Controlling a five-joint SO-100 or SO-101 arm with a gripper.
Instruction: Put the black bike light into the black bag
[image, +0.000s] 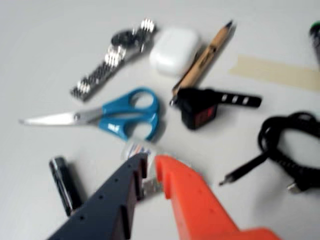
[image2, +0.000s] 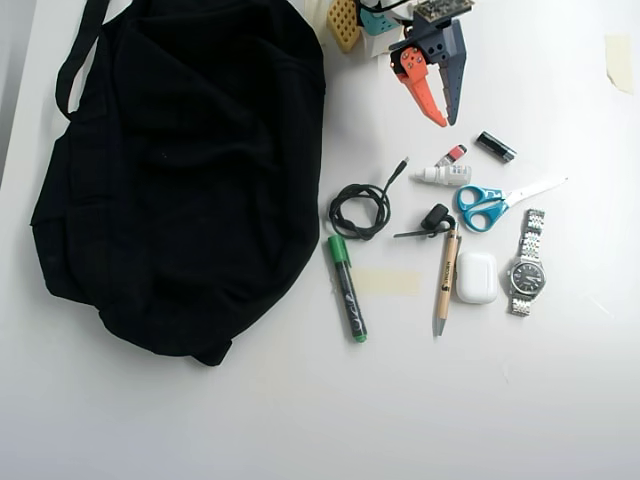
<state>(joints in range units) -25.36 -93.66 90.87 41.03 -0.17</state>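
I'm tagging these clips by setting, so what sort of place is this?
Probably a desk or lab bench set up for robot sorting: a plain white table with taped markers, everyday items like scissors, and a black bag.

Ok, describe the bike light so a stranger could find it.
Start at the big black bag; right of it lies a coiled cable. Just beyond, above the pen's top end, sits the bike light: a tiny black lump with a thin tail.
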